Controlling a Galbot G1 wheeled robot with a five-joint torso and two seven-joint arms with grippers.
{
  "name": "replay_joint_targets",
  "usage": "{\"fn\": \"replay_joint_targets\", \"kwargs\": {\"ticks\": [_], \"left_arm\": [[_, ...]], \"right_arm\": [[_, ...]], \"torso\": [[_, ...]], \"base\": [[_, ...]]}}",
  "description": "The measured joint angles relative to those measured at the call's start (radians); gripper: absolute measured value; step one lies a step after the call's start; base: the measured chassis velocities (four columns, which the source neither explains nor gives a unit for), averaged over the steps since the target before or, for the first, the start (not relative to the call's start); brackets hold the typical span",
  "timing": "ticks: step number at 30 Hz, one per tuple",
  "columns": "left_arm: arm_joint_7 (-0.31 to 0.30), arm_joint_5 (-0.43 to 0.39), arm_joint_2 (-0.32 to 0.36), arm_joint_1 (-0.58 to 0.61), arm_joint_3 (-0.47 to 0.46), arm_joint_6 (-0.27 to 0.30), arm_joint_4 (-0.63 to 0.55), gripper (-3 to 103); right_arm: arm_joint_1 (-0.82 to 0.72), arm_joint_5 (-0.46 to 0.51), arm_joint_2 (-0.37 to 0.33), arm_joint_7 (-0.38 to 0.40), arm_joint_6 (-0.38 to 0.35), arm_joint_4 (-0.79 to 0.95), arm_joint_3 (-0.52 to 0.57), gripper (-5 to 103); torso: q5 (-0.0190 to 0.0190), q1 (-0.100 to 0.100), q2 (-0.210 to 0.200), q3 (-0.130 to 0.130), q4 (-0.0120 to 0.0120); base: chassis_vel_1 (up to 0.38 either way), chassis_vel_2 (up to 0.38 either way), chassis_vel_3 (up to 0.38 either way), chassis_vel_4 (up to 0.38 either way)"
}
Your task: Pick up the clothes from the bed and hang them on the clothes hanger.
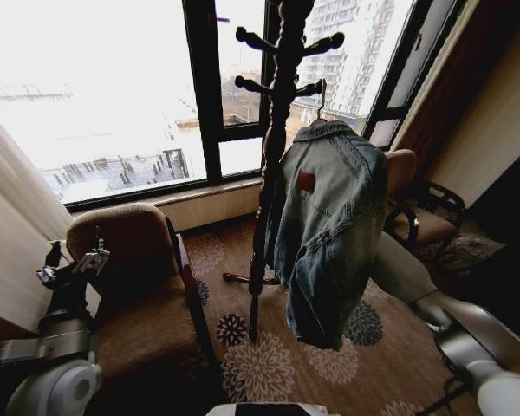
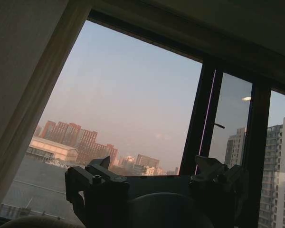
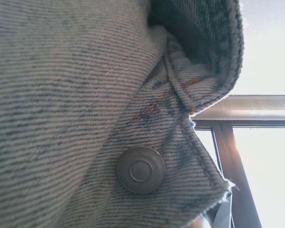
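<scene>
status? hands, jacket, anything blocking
Left hand open, parked over the armchair. Right arm reaches behind the jacket. Jacket hangs by the hanger hook on the coat stand. No obstruction seen.

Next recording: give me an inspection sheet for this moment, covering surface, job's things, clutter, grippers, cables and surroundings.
Surface: patterned floral carpet; bed nothing seen.
Job's things: denim jacket hangs from a hook on the dark coat stand, red patch facing the camera; only the hanger's hook shows, its body is hidden under the collar.
Clutter: nothing seen.
Grippers: left gripper raised over the brown armchair, open and empty. Right arm reaches behind the jacket; its wrist view sits close against denim and a metal button; fingers hidden.
Cables: nothing seen.
Surroundings: large window with city buildings outside, second chair by the wall.
</scene>
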Motion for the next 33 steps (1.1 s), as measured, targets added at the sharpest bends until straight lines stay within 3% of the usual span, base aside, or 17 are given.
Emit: {"fn": "replay_joint_targets", "kwargs": {"ticks": [33], "left_arm": [[0.005,-0.006,-0.005,0.007,-0.009,-0.009,-0.008,100]], "right_arm": [[0.048,0.02,-0.002,0.002,-0.009,0.011,-0.054,16]], "torso": [[0.0001,0.0,0.0,0.0,-0.0003]], "base": [[0.0,0.0,0.0,0.0]]}}
